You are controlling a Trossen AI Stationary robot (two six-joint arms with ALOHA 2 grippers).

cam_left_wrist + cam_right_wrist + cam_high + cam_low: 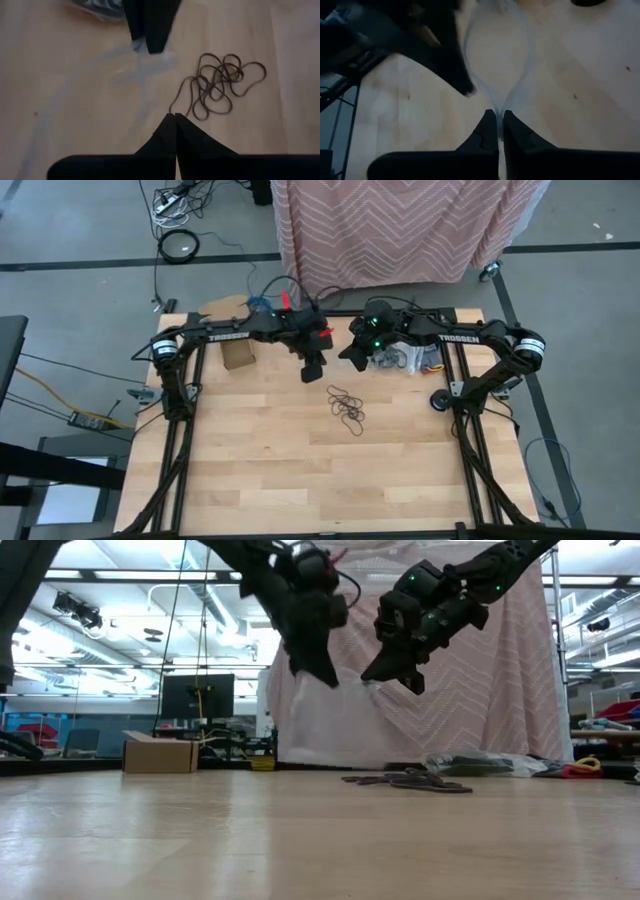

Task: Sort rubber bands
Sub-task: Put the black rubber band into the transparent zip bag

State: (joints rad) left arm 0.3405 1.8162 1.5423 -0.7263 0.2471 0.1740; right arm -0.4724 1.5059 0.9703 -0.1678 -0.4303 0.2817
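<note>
Shut tip to tip, the jaws of the left gripper (312,370) are seen with nothing between them in the left wrist view. Whether an edge of the bag (520,75) is caught by them cannot be told. The jaws of the right gripper (500,116) are likewise pressed together, and a clear bag is pinched between them and hangs out past the tips. Both grippers are held well above the table (280,470), to the right-arm side of the box (238,356). The left one is nearer the box and the right one just beyond it, with the tips close together.

The bands (347,408) are found in a single tangle lying flat on the wood, well apart from the box, on its right-arm side and nearer the table's front edge. They lie almost under the two grippers and are touched by neither.

Very little of the task is judged to be done. No band is seen in the held bag, no separate groups are laid out, and the whole tangle is left to be picked apart and sorted. More bags (405,360) are heaped farther from the box, under the right arm, and their contents cannot be made out. The step in hand is judged to be readying the bag to receive bands.

No pointing end can be given for a heap of loops. Its long axis is seen to run diagonally in the high view, from the end nearer the box toward the table's front on the right-arm side. All the loops look dark or brown.
</note>
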